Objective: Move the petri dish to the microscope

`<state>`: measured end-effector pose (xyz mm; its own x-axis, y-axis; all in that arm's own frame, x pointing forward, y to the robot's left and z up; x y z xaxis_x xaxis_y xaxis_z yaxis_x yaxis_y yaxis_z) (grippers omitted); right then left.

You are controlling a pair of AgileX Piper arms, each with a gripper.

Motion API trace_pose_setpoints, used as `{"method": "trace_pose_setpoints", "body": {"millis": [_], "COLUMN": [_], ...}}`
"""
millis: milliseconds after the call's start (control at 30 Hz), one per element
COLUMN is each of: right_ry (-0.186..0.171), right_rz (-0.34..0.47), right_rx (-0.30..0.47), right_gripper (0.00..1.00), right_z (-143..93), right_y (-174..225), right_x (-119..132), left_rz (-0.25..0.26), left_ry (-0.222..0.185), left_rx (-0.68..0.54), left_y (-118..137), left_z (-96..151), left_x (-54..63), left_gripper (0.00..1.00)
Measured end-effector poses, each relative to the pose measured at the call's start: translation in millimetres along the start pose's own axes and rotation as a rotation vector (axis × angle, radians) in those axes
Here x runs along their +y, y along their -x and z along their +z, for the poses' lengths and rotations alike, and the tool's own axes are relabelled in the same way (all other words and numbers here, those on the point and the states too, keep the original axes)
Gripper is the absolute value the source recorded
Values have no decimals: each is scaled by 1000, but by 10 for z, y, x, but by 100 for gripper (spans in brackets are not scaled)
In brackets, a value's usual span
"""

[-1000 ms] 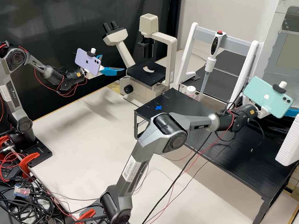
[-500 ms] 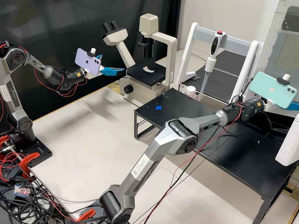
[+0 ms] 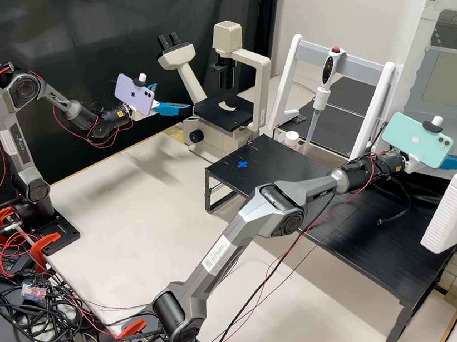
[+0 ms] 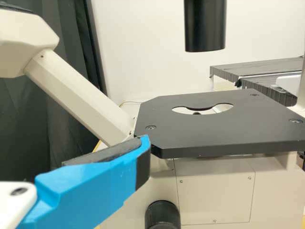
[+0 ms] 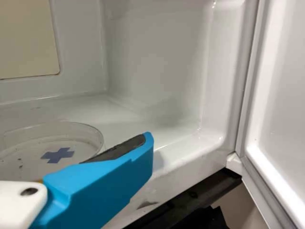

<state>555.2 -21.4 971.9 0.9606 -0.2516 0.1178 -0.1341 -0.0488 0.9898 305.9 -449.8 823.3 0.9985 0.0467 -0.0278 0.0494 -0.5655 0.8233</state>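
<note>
Petri dish point(image 5: 29, 161) lying flat in the white chamber point(image 5: 157, 67), right gripper point(image 3: 453, 163) alongside
Round, so no long axis or pointing end; its rim faces up, its base is level on the chamber floor, and a blue cross point(image 5: 58, 155) shows through. It sits near the visible finger point(image 5: 107, 183), on the dark pad's side, partly behind it. The right gripper stands open with no grip on the dish; how wide, and whether they touch, I can't tell from this angle. The left gripper point(image 3: 171, 97) is open and empty beside the microscope point(image 3: 224, 110)
</note>
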Motion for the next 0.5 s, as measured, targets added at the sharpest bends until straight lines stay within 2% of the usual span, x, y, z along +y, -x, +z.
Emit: {"method": "trace_pose_setpoints", "body": {"millis": [33,500], "right_ry": [-9,-2], "right_rz": [0,-40], "right_rx": [-1,-27], "right_gripper": [0,0], "right_z": [1,94], "right_y": [0,-2], "right_x": [0,-26], "left_rz": [0,0], "left_ry": [0,0], "left_rx": [0,0], "left_y": [0,0], "left_z": [0,0], "left_x": [0,0], "left_gripper": [100,100]}}
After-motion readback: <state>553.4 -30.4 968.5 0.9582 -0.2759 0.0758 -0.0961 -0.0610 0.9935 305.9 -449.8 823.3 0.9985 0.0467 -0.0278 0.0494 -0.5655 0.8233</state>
